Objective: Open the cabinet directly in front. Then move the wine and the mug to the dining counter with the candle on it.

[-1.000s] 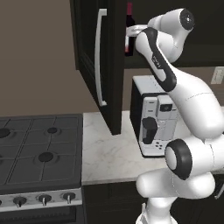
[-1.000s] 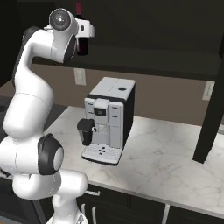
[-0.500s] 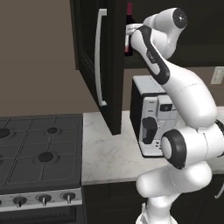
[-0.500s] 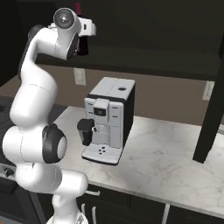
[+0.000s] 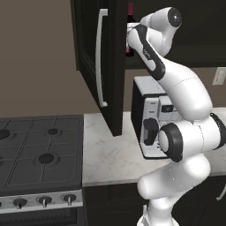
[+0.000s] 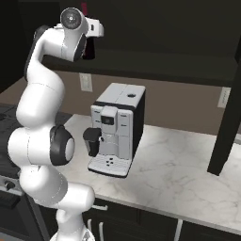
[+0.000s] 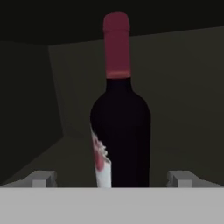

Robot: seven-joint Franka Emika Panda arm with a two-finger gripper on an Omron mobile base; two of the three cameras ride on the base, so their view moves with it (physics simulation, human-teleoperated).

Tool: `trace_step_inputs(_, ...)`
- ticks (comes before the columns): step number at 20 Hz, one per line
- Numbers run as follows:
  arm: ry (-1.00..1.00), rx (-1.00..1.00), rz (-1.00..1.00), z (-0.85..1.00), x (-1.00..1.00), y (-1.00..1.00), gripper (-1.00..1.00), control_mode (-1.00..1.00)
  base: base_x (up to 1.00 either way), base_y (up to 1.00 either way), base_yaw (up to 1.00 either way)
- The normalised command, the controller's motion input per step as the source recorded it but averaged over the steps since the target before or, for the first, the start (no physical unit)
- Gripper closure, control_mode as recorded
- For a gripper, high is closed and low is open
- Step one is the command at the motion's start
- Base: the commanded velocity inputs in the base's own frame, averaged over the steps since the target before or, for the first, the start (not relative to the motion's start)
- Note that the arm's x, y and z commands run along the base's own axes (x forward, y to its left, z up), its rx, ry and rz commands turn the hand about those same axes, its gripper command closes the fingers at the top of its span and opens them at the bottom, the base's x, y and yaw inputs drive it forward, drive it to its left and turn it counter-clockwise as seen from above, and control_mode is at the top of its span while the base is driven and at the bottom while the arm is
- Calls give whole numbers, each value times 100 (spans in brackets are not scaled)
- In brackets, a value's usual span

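Dark glass with a red neck top: the wine (image 7: 120,131) stands upright on the floor of the cabinet (image 5: 112,57), square in the middle of the hand view, its red-and-white label turned toward 7 o'clock on the body. The end effector (image 7: 113,179) is spread wide, one fingertip (image 7: 41,178) at 8 o'clock of the bottle and the other at 4 o'clock, each apart from the glass, so the bottle sits between them ungripped (nothing is held). Behind the bottle the cabinet's dim back wall and left side wall meet in a corner at 10 o'clock.

From the left base view, the wine (image 5: 130,31) shows as a red neck over a dark body just inside the open cabinet, with the arm's wrist right beside it at 3 o'clock. The cabinet door (image 5: 103,66) stands swung out toward the camera, its long pale bar handle (image 5: 100,57) vertical on the face. Below, at 6 o'clock of the cabinet, a white-and-black coffee machine (image 6: 115,129) sits on the marbled table (image 6: 183,164), and a gas stove (image 5: 39,154) joins that table at 9 o'clock. In the right base view the other cabinet door (image 6: 228,117) hangs open at 3 o'clock, edge on.
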Motion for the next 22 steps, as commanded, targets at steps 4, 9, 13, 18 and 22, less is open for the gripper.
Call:
trace_step_inputs(4,0,0,0,0,15,10,-100,-100,0,0,0)
trace_step_inputs(9,0,0,0,0,12,4,-100,-100,0,0,0)
trace_step_inputs(13,0,0,0,0,14,0,-100,-100,0,0,0)
trace_step_inputs(18,0,0,0,0,20,1,-100,-100,0,0,0)
trace_step_inputs(22,0,0,0,0,18,1,-100,-100,0,0,0)
